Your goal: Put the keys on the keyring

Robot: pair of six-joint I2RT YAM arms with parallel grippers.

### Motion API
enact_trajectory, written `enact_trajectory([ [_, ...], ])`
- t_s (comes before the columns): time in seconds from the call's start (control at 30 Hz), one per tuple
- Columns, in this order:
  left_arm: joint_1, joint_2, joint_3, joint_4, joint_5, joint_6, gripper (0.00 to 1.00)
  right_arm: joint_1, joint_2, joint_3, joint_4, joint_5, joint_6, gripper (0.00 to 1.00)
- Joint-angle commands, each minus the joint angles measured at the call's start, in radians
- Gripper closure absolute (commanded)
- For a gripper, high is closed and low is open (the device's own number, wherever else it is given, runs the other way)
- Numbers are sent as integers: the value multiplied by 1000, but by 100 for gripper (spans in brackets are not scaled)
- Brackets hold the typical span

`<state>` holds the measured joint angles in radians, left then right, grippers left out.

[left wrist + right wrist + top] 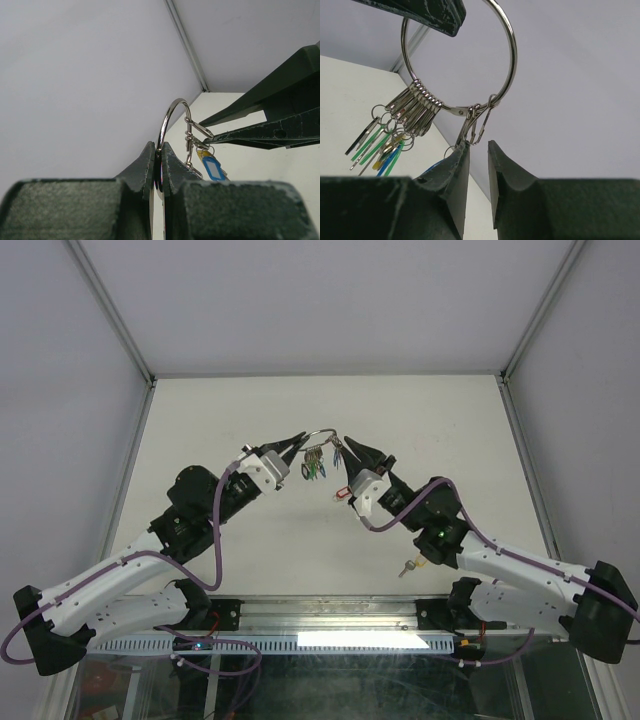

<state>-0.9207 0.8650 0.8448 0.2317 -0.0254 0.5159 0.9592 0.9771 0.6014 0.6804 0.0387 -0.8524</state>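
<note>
— What holds the keyring (512, 55)?
— The left fingers (142, 172), clamped on its wire, above the table (250, 410). One ring carries a tight bunch of clips (420, 102) with keys (380, 147) dangling.
— How many?
— Too crowded to count; green, blue, yellow and black show.
— The right fingers (452, 172)?
— Slightly apart at a separate clip (479, 122), a blue key (212, 169) below it. Whether they pinch it, I cannot tell.
— Anything loose?
— A red bit (340, 493) and a second bit (407, 567) lie on the table, both too small to identify.

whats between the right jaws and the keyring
A small silver clip, hooked onto the keyring, reaches down to the tips of the right jaws; the right wrist view shows it.
</note>
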Motion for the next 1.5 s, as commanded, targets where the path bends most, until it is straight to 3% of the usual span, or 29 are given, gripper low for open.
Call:
enact_trajectory([
  [0.0,10,0,53,81,25,-13,100,4,9,53,98,-3,26,76],
  [0.33,10,0,54,81,26,-13,100,4,32,51,129,-4,30,75],
  [0.63,9,0,52,82,28,-16,100,4,19,46,138,-6,51,85],
  [1.0,9,-1,48,81,30,-17,100,4,12,33,175,-34,74,89],
  [1.47,9,2,49,81,41,-20,100,4,28,36,198,-40,82,86],
])
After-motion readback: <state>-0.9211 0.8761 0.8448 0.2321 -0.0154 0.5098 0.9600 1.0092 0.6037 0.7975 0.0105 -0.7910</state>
